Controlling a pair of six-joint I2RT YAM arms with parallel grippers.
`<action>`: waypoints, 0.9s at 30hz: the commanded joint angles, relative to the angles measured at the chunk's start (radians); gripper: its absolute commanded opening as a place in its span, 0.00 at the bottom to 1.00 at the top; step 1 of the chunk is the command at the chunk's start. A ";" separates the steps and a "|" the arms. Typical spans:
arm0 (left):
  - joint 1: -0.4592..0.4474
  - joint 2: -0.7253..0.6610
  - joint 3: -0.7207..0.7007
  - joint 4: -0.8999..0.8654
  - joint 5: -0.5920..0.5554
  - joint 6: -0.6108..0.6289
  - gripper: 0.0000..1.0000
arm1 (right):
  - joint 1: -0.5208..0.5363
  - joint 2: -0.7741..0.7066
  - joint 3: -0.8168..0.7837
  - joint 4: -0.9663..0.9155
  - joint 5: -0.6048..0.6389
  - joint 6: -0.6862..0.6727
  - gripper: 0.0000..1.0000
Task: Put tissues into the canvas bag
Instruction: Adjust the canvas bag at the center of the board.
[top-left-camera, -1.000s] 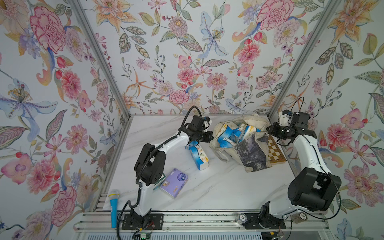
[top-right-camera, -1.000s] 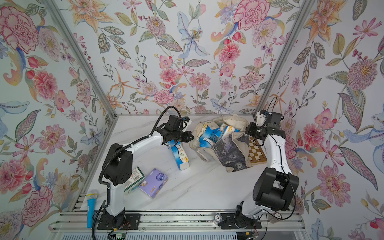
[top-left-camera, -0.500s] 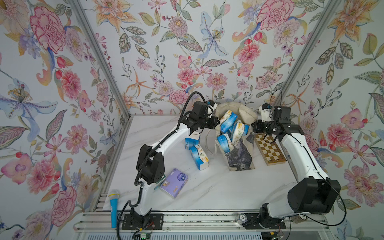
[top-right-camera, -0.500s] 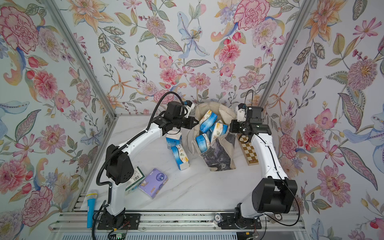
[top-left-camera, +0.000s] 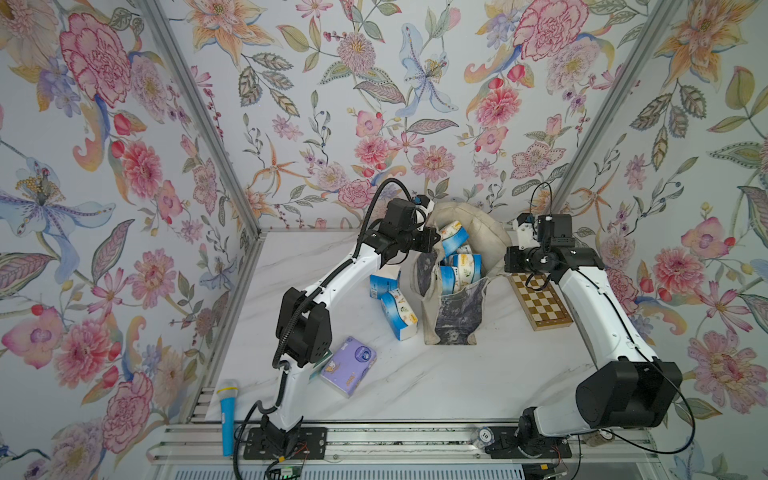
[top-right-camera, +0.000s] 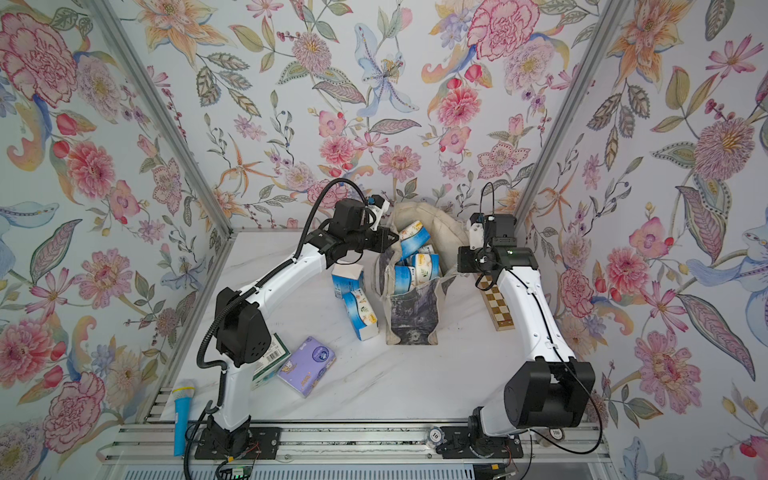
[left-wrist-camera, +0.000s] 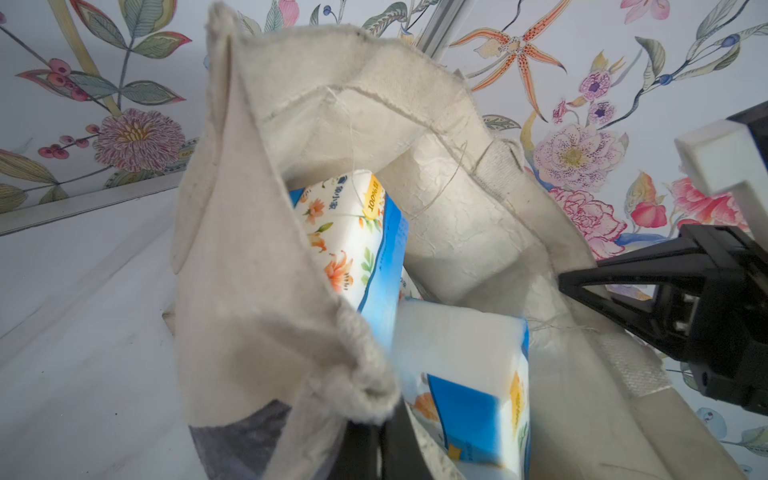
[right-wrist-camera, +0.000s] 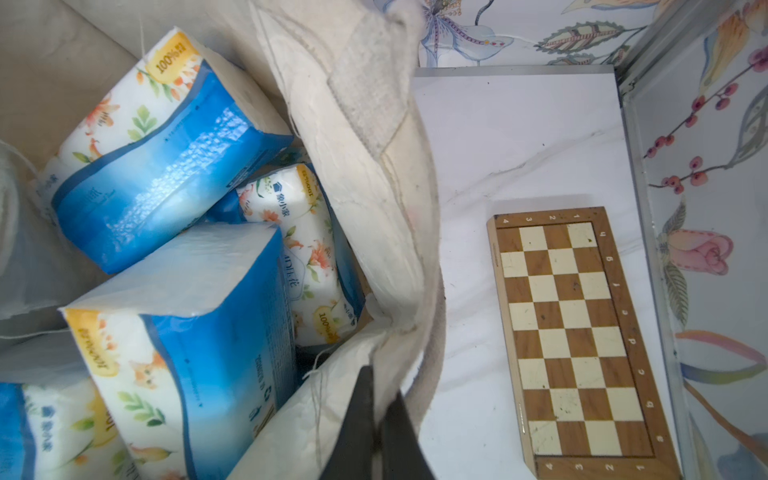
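The cream canvas bag (top-left-camera: 453, 316) (top-right-camera: 413, 311) stands upright at the back middle of the table, its mouth open. Several blue-and-white tissues packs (top-left-camera: 461, 266) (right-wrist-camera: 166, 158) fill it. My left gripper (top-left-camera: 434, 241) (left-wrist-camera: 380, 419) is shut on the bag's left rim (left-wrist-camera: 249, 270). My right gripper (top-left-camera: 505, 259) (right-wrist-camera: 380, 395) pinches the right rim (right-wrist-camera: 374, 166), with fabric between its fingers. Two blue packs (top-left-camera: 397, 309) (top-right-camera: 347, 278) lie just left of the bag. A lilac pack (top-left-camera: 348, 365) and a green-white pack (top-right-camera: 272, 359) lie by the left arm's elbow.
A wooden chessboard (top-left-camera: 540, 299) (right-wrist-camera: 577, 332) lies right of the bag, under my right forearm. A blue toy microphone (top-left-camera: 227, 411) rests at the front left edge. Flowered walls close off the back and both sides.
The bag, slumped on the table a second ago, has been raised by its rim and now stands upright and narrower. Both grippers moved up and closer together, the right one leftwards off the chessboard.
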 joint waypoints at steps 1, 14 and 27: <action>0.024 -0.046 -0.064 -0.011 -0.053 0.039 0.00 | -0.027 -0.059 0.011 -0.011 0.012 0.024 0.21; 0.058 -0.117 -0.143 0.009 -0.067 0.051 0.00 | 0.277 -0.262 0.031 0.121 -0.151 -0.028 0.39; 0.066 -0.118 -0.143 0.026 -0.057 0.047 0.00 | 0.792 -0.202 -0.081 0.173 -0.273 -0.005 0.41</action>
